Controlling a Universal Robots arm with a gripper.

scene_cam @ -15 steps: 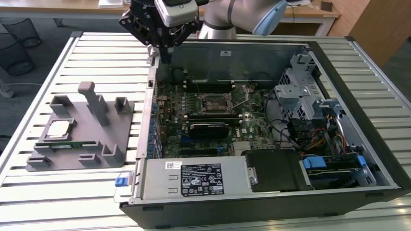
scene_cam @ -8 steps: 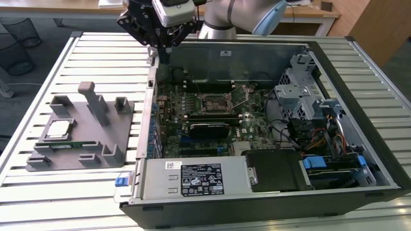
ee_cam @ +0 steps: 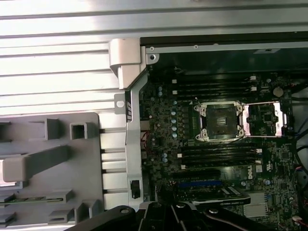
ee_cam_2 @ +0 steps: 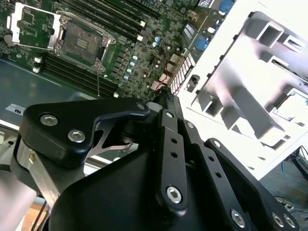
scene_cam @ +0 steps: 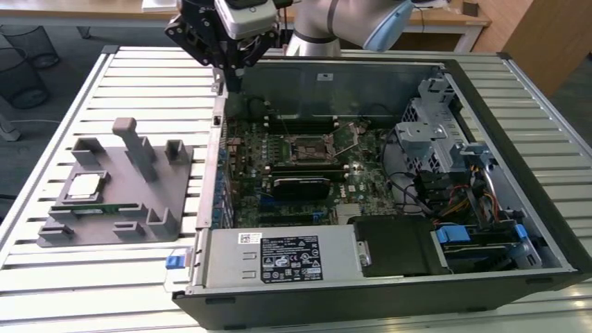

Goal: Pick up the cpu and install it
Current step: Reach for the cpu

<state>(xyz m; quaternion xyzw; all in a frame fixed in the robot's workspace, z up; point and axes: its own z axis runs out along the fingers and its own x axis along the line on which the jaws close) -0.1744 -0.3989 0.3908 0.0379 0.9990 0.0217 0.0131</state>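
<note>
**Bench stock as it stands**

1. Jaws: black, on the arm (scene_cam: 342,24), hanging over the far corner of the computer case (scene_cam: 370,305) on the exterior view's left. You can see in the second wrist view that they are drawn together with nothing between them. They touch no part.
2. Cpu (scene_cam: 85,186): you will find it lying flat, silver top up, in a pocket of the grey holder (scene_cam: 159,191), on the holder's left side in the exterior view. It is well apart from the jaws and not yet picked up.
3. Holder: it stands on the slatted surface (scene_cam: 138,76), just beside the case on the exterior view's left. It also carries a green memory stick (scene_cam: 96,208), just nearer than the cpu.
4. Case: it lies on its side with the panel off, so the motherboard (scene_cam: 277,149) is open to you.
5. Socket (ee_cam: 220,122): it sits towards the far side of the board with no chip seated in it. Its metal load plate (ee_cam: 262,120) is swung open beside it.
6. Power supply (scene_cam: 277,257): a grey box along the near wall of the case.
</note>
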